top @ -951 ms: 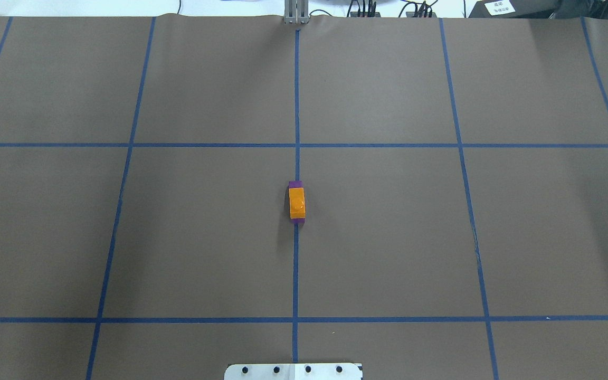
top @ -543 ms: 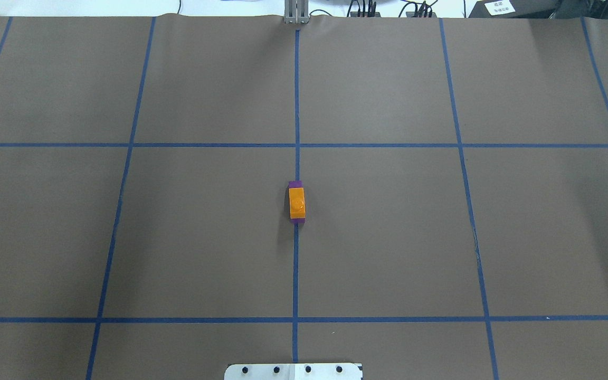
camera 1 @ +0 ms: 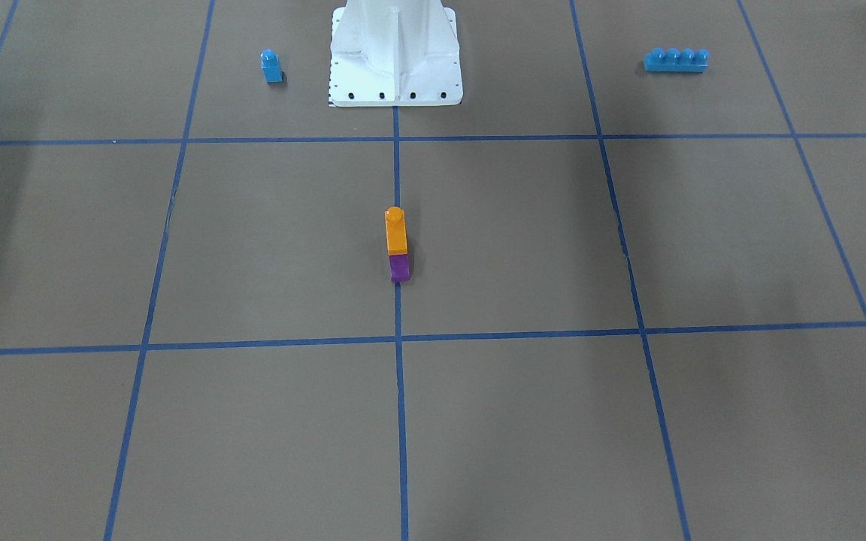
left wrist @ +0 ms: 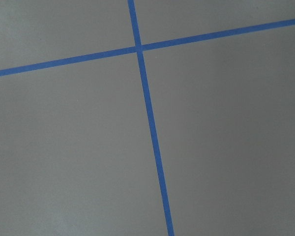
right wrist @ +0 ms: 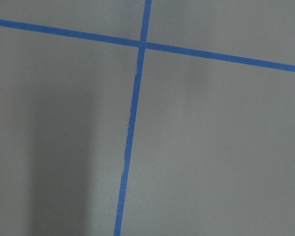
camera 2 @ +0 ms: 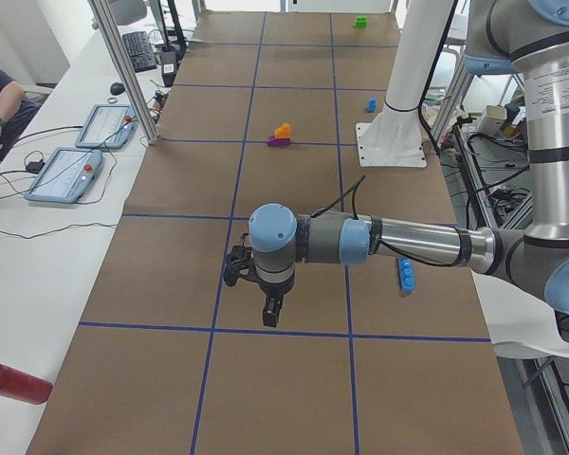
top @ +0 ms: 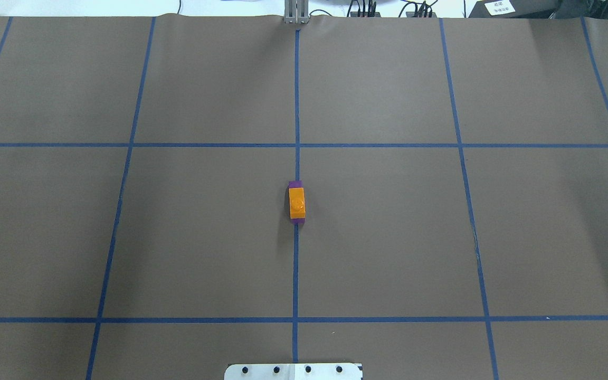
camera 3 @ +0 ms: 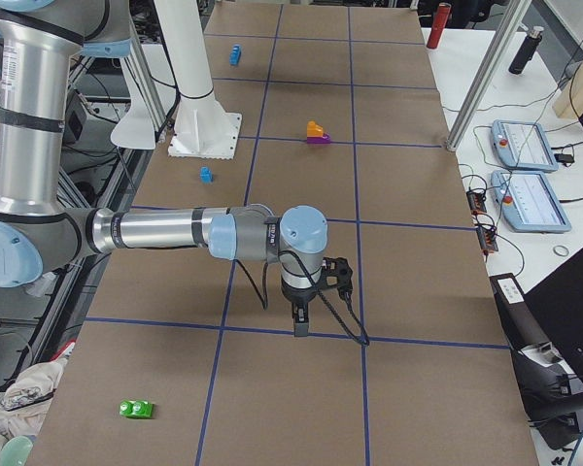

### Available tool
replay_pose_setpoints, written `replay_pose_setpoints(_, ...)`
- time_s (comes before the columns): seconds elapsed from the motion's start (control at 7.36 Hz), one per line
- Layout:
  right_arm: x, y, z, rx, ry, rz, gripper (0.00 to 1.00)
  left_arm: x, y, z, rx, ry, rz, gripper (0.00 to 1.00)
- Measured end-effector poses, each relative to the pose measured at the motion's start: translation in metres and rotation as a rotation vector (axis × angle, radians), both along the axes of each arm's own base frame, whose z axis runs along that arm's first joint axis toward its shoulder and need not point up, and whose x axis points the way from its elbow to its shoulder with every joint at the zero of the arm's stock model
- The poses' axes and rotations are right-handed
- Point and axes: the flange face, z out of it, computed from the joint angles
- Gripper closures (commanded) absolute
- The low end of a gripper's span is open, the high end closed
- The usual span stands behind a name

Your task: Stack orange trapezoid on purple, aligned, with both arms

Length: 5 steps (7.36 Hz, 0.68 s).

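Observation:
The orange trapezoid [top: 297, 203] sits on top of the purple brick [top: 296, 184] on the centre tape line, stud up; purple shows at both ends beneath it. The stack also shows in the front-facing view, orange [camera 1: 396, 233] over purple [camera 1: 400, 268]. No gripper touches it. My left gripper [camera 2: 270, 311] shows only in the exterior left view, pointing down above the table far from the stack. My right gripper [camera 3: 299, 320] shows only in the exterior right view, likewise far from it. I cannot tell whether either is open or shut. Both wrist views show only brown paper and blue tape.
A small blue single-stud brick [camera 1: 271, 66] and a long blue four-stud brick [camera 1: 675, 60] lie either side of the white pedestal [camera 1: 395, 52]. A green brick [camera 3: 136, 409] lies near the table's right end. Tablets [camera 2: 62, 175] sit on the side bench.

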Motion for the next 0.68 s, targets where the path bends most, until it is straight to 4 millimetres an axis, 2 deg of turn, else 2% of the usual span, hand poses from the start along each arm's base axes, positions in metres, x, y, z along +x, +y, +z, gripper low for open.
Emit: replay_pose_setpoints(0.68, -0.0031, -0.0010, -0.0058, 0.005, -0.024, 0.001, 0.00, 0.0000, -0.0022, -0.0019, 0.003, 0.000, 0.000, 0.00)
